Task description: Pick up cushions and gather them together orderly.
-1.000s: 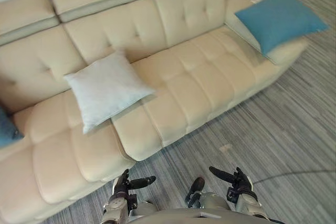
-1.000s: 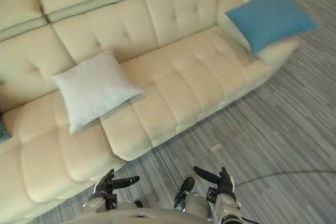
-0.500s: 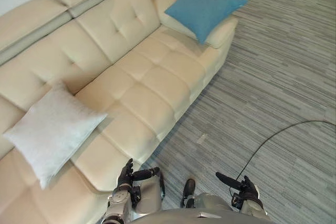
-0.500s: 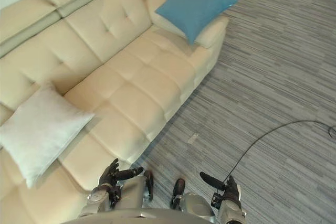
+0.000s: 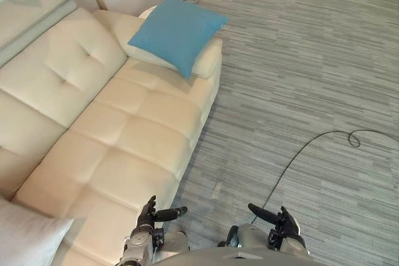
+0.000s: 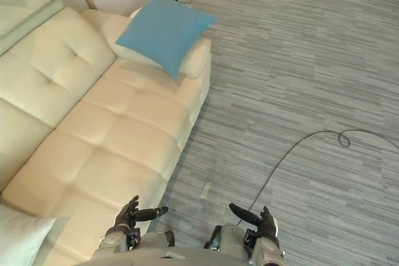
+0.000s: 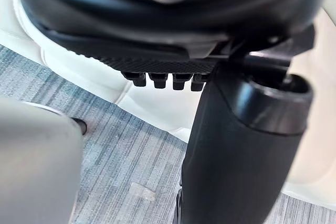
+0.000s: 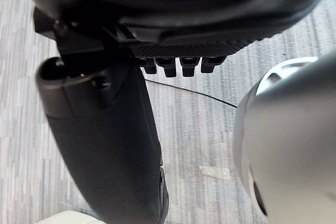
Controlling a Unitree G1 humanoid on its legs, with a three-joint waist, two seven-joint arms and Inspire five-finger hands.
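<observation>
The blue cushion [image 5: 176,32] lay on the far armrest of the cream sofa [image 5: 124,135]; a pale grey cushion [image 5: 28,241] lay on its near seat. The left hand [image 5: 148,213] hung at the sofa's front edge and the right hand [image 5: 283,222] beyond it over the floor [image 5: 299,79], both empty, fingers relaxed.

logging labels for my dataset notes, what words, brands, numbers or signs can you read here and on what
None can be read.
Blue cushion: plain, no tag or print showing.
Pale grey cushion: plain.
Sofa: no label visible.
Small pale scrap on the carpet: too small to tell whether it bears any print.
</observation>
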